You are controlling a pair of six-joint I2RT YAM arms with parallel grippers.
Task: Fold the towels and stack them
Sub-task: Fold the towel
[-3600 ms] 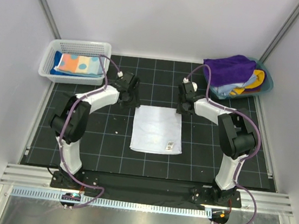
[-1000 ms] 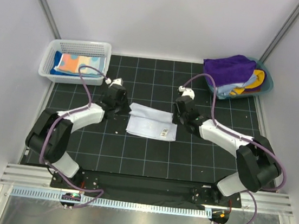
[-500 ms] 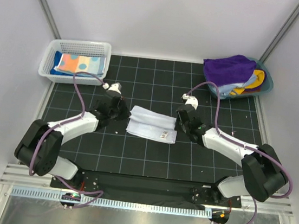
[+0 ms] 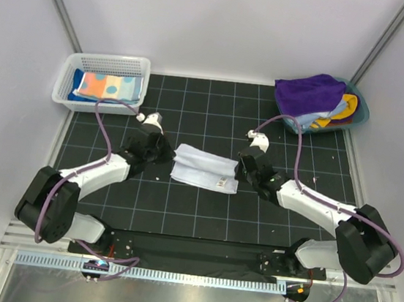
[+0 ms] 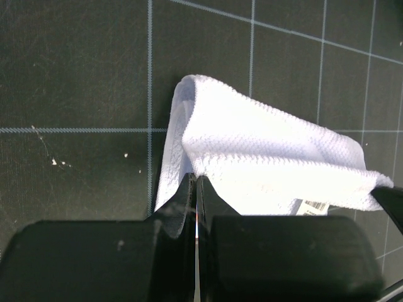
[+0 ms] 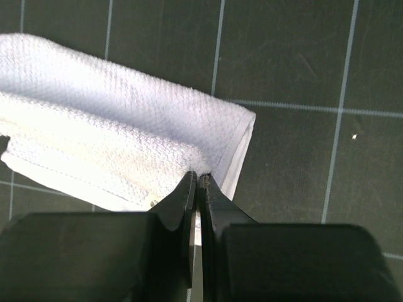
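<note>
Just pulled the white towel (image 4: 205,169) from flat into a half fold at the middle of the frame, with left gripper (image 5: 195,182) and right gripper (image 6: 196,179) both pinched tight on its ends, so nearly done with the first fold

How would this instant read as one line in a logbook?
step: folding white towel | left gripper: shut on its left end | right gripper: shut on its right end | towel: doubled over | stacked: not yet
</note>
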